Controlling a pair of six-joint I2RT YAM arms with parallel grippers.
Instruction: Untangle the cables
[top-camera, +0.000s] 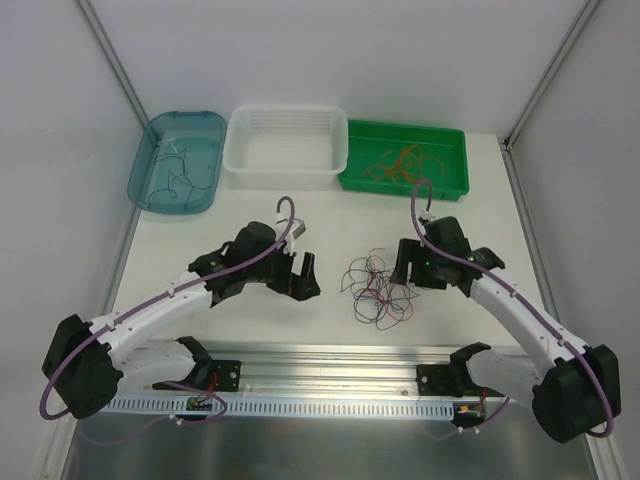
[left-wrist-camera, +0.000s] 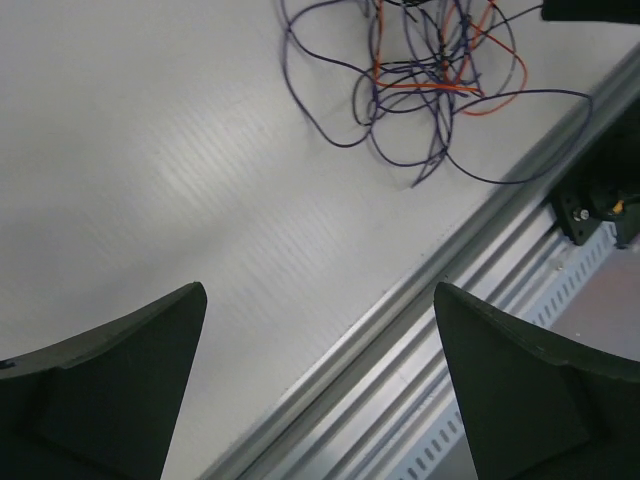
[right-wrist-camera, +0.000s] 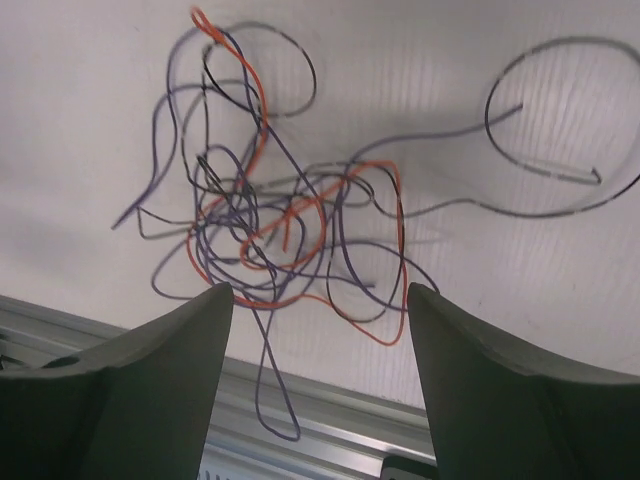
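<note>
Right gripper (right-wrist-camera: 320, 292) is held with jaws spread and nothing grasped, poised over the cables (right-wrist-camera: 290, 220), which lie as one orange, black and purple tangle on the table (top-camera: 330, 215) between the two arms. Left gripper (left-wrist-camera: 320, 290) is likewise spread wide and empty, off to the tangle's side. Step is judged as choosing one strand to free; next, a single outer loop should be pinched and drawn out, probably toward the green tray (top-camera: 455, 188) where orange strands are seen.
</note>
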